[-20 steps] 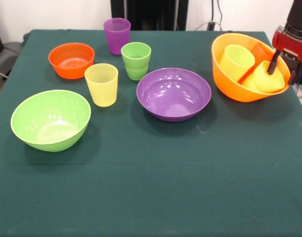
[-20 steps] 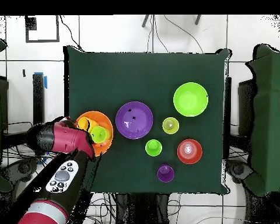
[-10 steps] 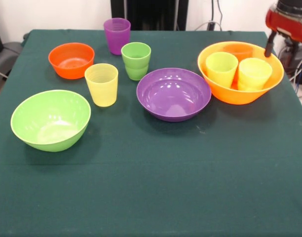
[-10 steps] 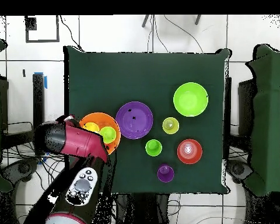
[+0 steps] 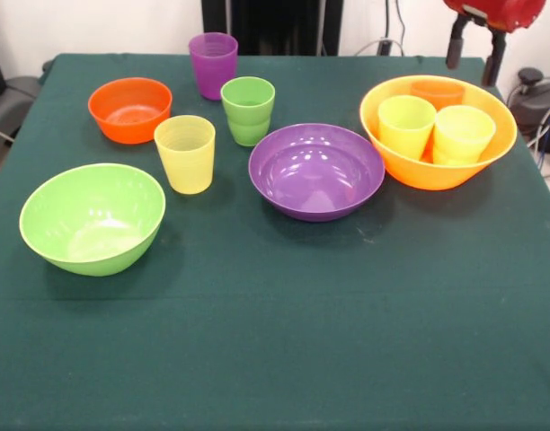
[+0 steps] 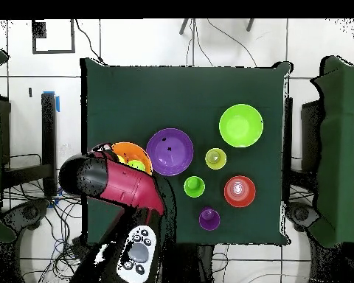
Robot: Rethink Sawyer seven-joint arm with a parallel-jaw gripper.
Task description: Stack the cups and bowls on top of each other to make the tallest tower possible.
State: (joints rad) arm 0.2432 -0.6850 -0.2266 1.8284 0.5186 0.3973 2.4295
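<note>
Three cups stand upright inside the large yellow-orange bowl (image 5: 437,135), just below the gripper (image 5: 473,52): two yellow cups (image 5: 462,133) side by side toward the camera, and an orange cup (image 5: 437,93) behind them against the bowl's far wall. The gripper hangs above the bowl's far right rim, its two dark fingers (image 5: 454,47) apart and holding nothing, clear of the cups. In the overhead view the red arm (image 6: 125,188) covers much of that bowl, so only part of its rim shows. On the green surface (image 5: 284,341), to the gripper's side in the front view, lies the wide purple bowl (image 5: 316,171), just beside the yellow-orange bowl and touching it. Further from the gripper stand a green ribbed cup (image 5: 248,109), a pale yellow cup (image 5: 185,153) and a purple cup (image 5: 213,64), all upright and apart. Farthest from the gripper sit the small orange bowl (image 5: 129,109) and the deep lime green bowl (image 5: 93,217). Apart from the cups in the bowl, nothing is piled on anything else.
</note>
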